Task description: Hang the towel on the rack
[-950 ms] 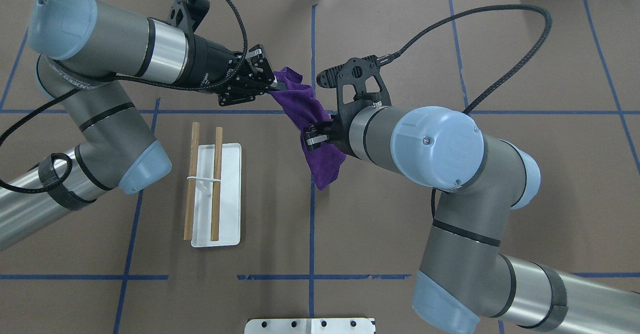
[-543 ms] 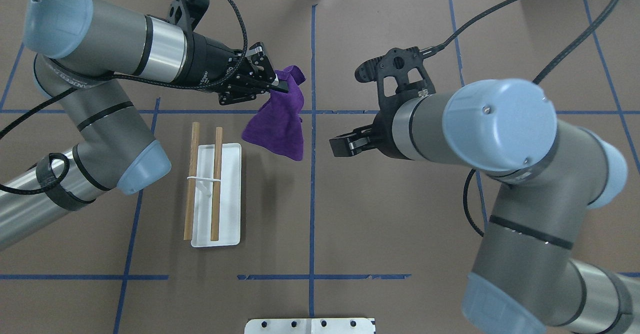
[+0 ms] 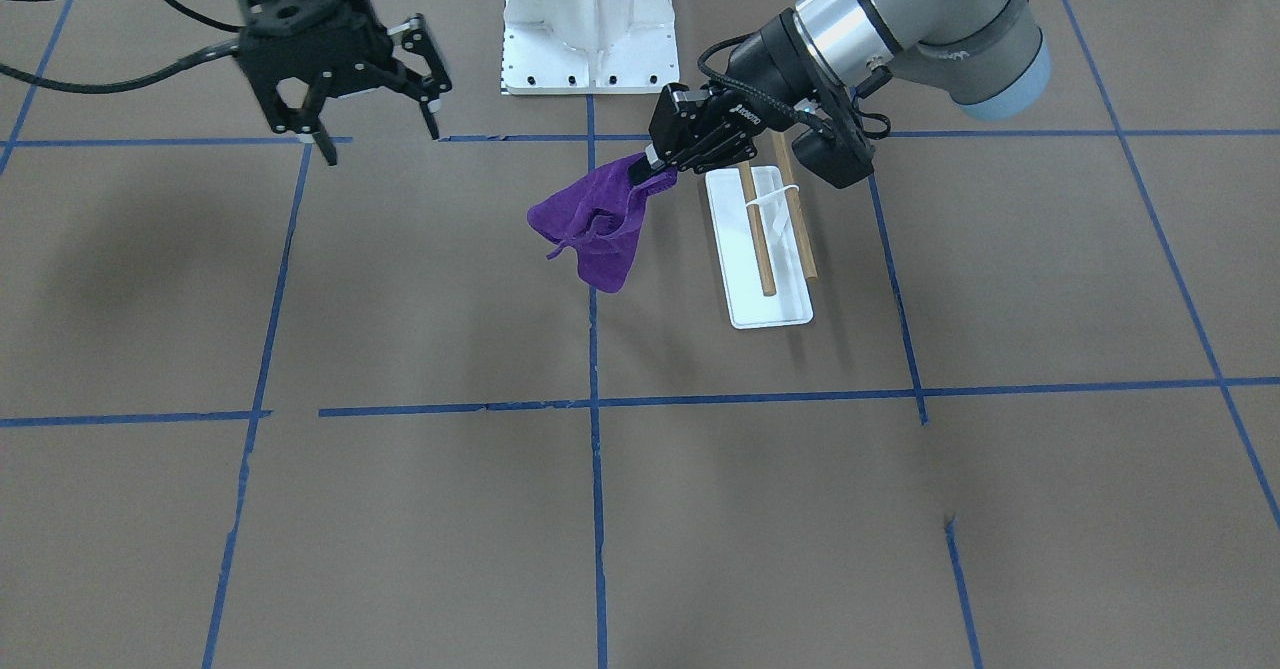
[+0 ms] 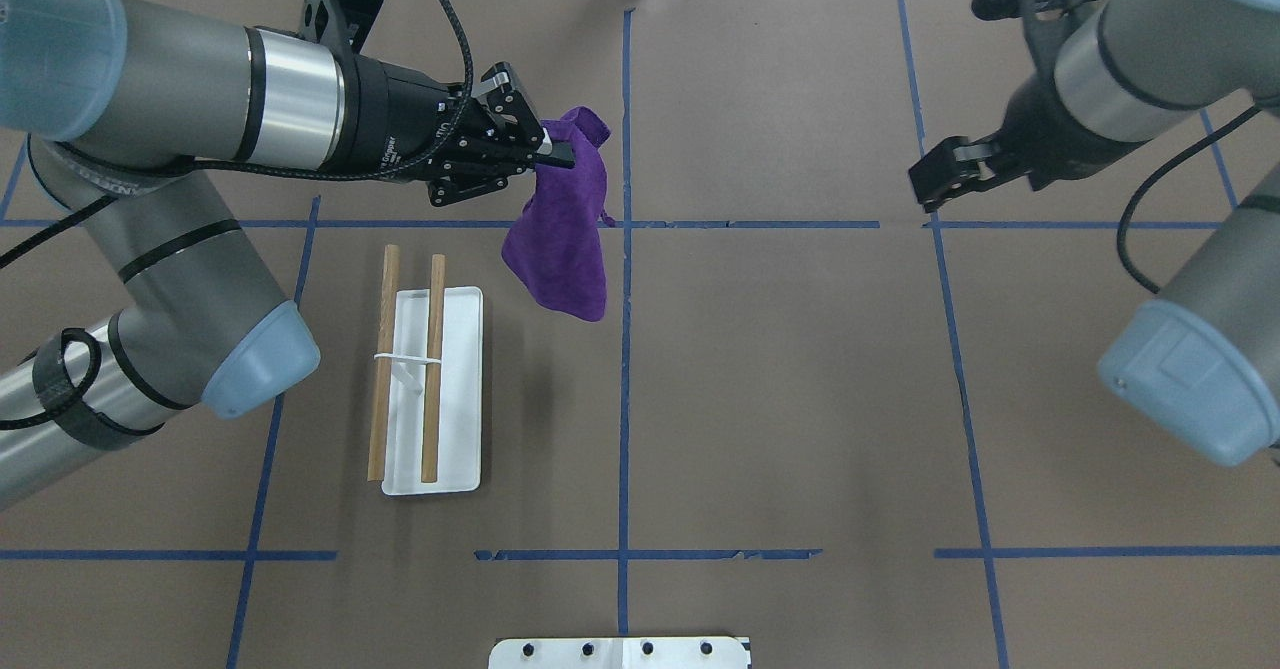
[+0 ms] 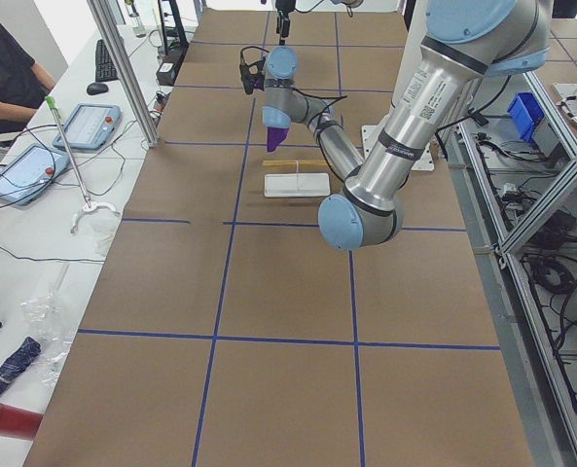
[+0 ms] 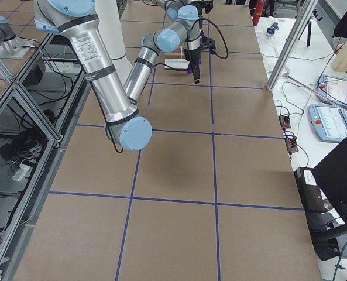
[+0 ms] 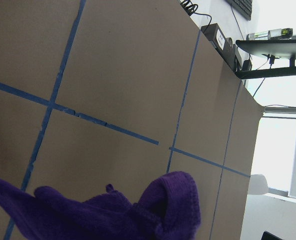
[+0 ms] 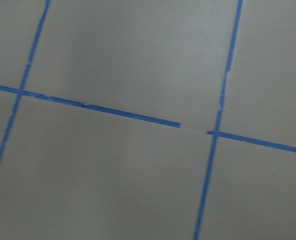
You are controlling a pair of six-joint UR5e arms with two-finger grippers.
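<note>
The left pincer [image 4: 556,155] gripped one corner of the purple towel [image 4: 565,249]. The towel hung down near the end of the rack [image 4: 462,399] farthest from the robot, not touching it. It seemed to hang clear of the brown surface [image 4: 780,399], though no view settled that. The right pincer [image 3: 378,134] hovered well apart, fingers spread wide, holding nothing.
</note>
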